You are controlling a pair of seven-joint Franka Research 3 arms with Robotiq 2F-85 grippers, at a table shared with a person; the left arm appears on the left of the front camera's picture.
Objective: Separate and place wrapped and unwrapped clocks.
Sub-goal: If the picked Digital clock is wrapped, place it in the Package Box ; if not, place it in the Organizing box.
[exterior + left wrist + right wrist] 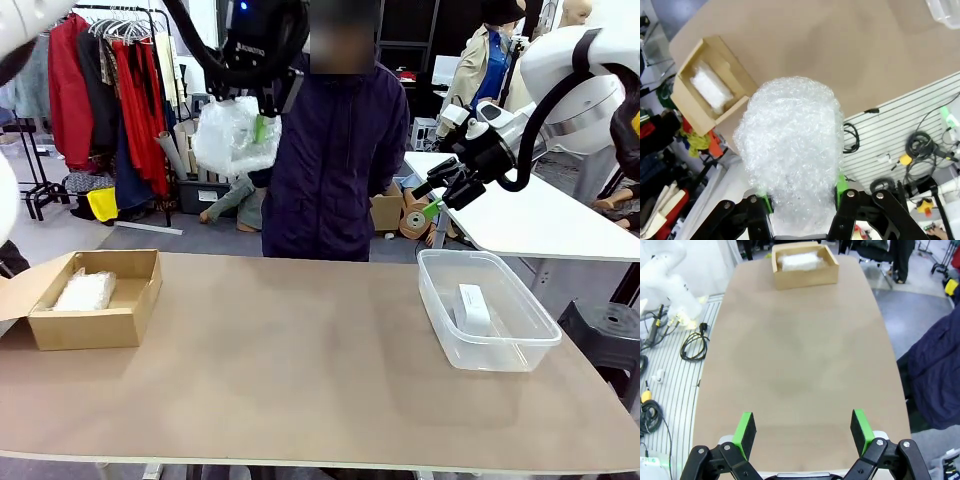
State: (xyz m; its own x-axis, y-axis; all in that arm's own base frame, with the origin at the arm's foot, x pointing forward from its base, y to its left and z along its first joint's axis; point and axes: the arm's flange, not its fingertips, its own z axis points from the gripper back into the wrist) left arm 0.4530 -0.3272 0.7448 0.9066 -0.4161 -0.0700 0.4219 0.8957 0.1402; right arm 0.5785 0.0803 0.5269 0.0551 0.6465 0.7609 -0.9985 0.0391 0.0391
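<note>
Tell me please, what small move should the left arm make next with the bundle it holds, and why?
Probably carry it left and down toward the brown cardboard box. The left gripper is shut on a crinkly white bubble-wrap bundle, held high above the table. The box already holds another wrapped bundle, while the bare white block lies in the clear plastic tub.

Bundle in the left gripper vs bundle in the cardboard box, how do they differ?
The held bundle hangs high above the table, clamped in the left gripper; the boxed bundle lies flat inside the cardboard box, untouched. The held one looks puffier and rounder; the boxed one flatter, more oblong. Both wear crinkly white translucent wrap.
</note>
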